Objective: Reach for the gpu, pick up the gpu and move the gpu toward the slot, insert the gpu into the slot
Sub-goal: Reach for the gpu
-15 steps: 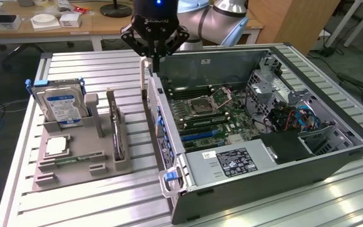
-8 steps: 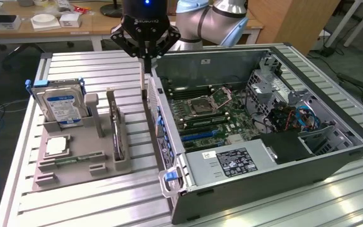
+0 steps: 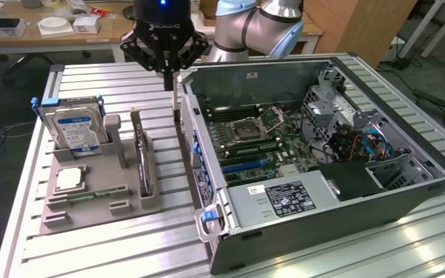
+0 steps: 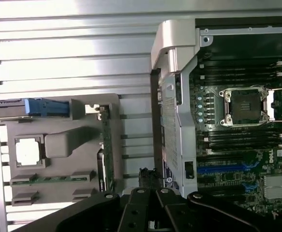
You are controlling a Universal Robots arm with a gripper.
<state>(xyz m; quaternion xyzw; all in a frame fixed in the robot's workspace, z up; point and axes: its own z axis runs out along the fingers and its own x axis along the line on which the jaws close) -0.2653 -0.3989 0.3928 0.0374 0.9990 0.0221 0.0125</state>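
The gpu (image 3: 141, 153) stands on its edge in a grey holder (image 3: 122, 174) on the table, at the exterior view's left of the open computer case. It appears edge-on as a thin dark card, the gpu (image 4: 105, 145), in the wrist view. My gripper (image 3: 168, 83) hangs above the table past the gpu's far end, close to the case's wall, shut with nothing between its fingers. Its black fingers (image 4: 140, 210) meet in the wrist view. The blue slot (image 3: 242, 165) lies on the green motherboard inside the case, also visible as the slot (image 4: 223, 169) from the wrist.
A silver hard drive (image 3: 76, 130) with a blue-white label stands in the holder, with a processor chip (image 3: 68, 178) and a memory stick (image 3: 95, 194) lying beside it. The case's metal wall (image 3: 195, 145) rises between holder and motherboard. The processor socket (image 3: 255, 123) sits beyond the slot.
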